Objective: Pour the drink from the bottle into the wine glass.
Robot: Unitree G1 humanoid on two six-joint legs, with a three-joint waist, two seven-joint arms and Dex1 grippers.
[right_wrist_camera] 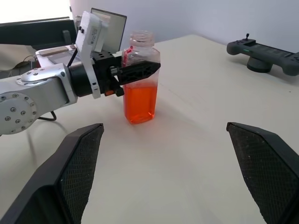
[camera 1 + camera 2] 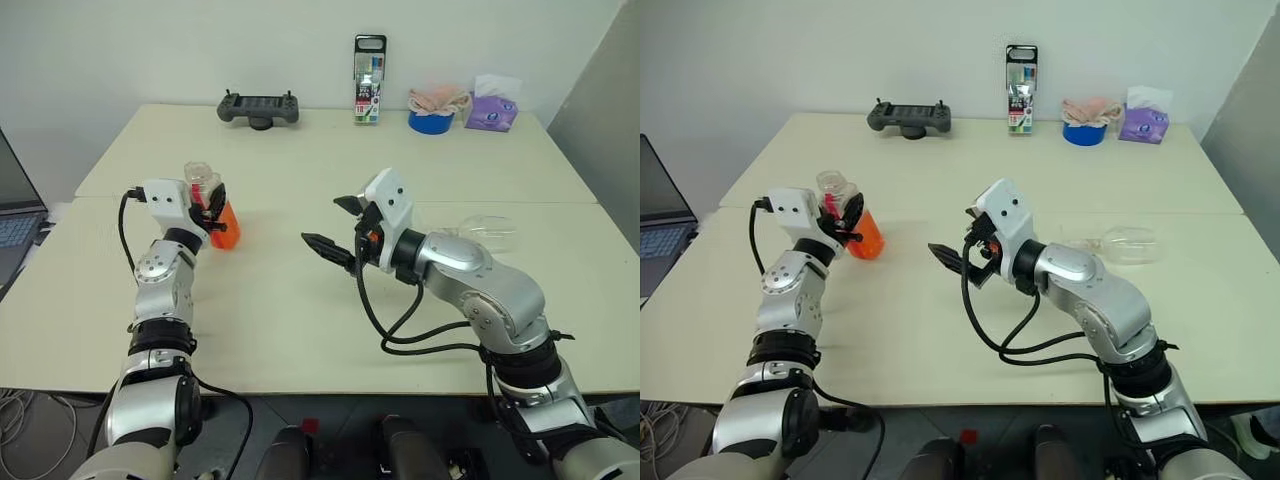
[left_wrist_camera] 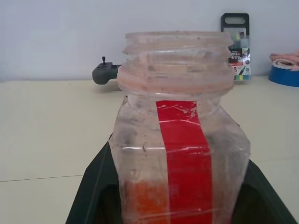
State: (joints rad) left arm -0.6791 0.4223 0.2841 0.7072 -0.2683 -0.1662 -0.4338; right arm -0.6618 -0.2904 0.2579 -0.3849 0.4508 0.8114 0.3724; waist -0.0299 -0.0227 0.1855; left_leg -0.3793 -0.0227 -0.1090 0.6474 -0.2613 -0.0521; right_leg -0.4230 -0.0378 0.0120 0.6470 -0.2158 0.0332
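Bottle [image 2: 218, 215] uncapped, pinched in my left gripper [image 2: 212, 205]; right gripper [image 2: 340, 228] spread, empty; wine glass [image 2: 487, 231] at three o'clock lies unfilled.

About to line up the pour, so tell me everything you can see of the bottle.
The bottle is small, clear plastic with squarish sides and a red strip down one face. Its threaded mouth is open, with no cap on it. Orange-red drink fills roughly its lower half. It stands upright on the table, at its left side, with the left claw shut on its upper body.

Wine glass [image 2: 487, 231] partly hidden behind the right arm
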